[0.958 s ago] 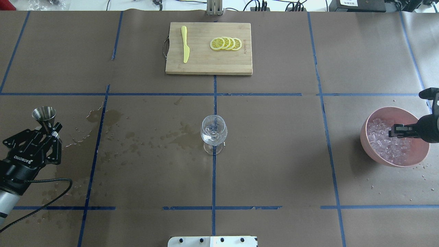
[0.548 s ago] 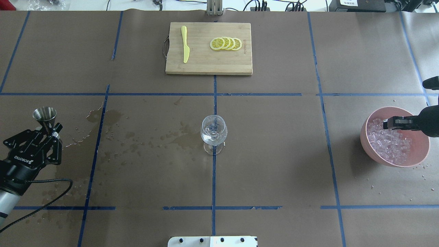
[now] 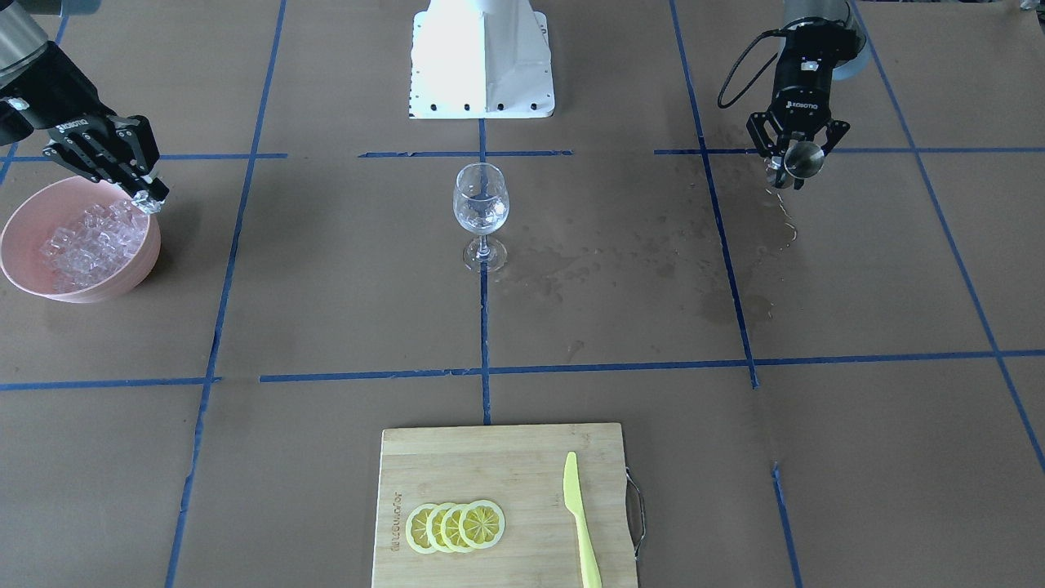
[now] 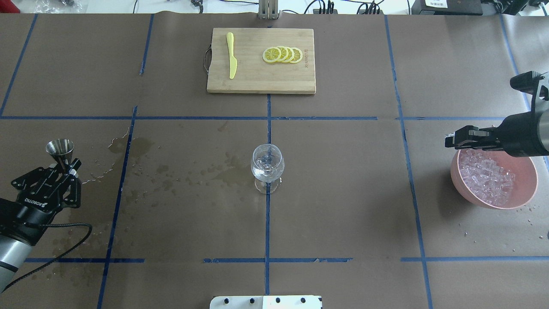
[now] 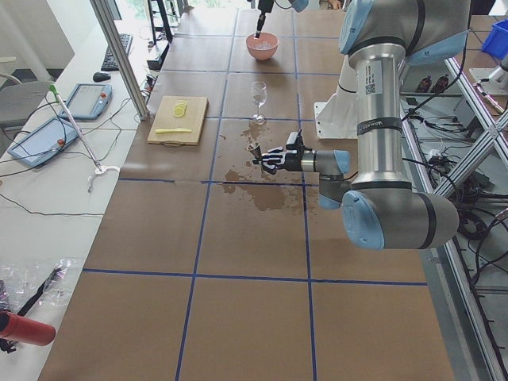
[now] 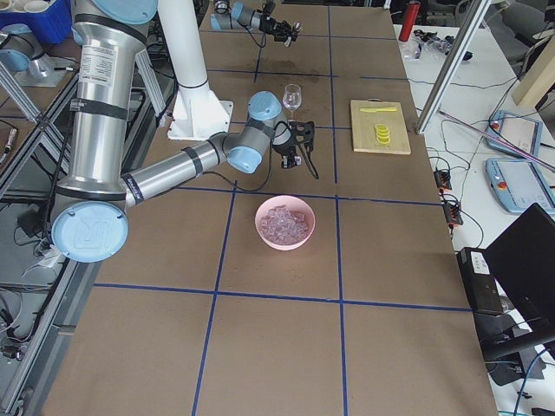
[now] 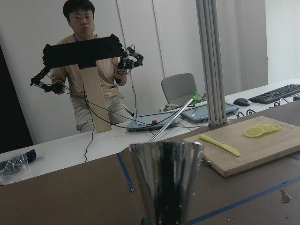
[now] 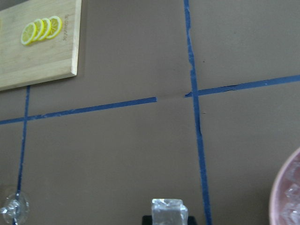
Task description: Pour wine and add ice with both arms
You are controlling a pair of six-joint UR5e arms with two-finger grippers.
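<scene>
Above the rim of the pink bowl [image 4: 526, 171], the right gripper [image 4: 450, 140] has risen clear of the ice heap [image 4: 484, 176], pinching one ice cube [image 8: 168, 209]. I judge that the carry to the wine glass [image 4: 267, 165] mid-tabletop [image 4: 343, 193] comes next. The left gripper [image 4: 64, 166] clamps the steel jigger [image 4: 59, 147].

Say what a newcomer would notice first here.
The glass stands alone at the centre of the table. On the right, the right tool holds a cube up by the pink bowl of ice. On the left, the left tool grips a steel jigger beside wet stains.
</scene>
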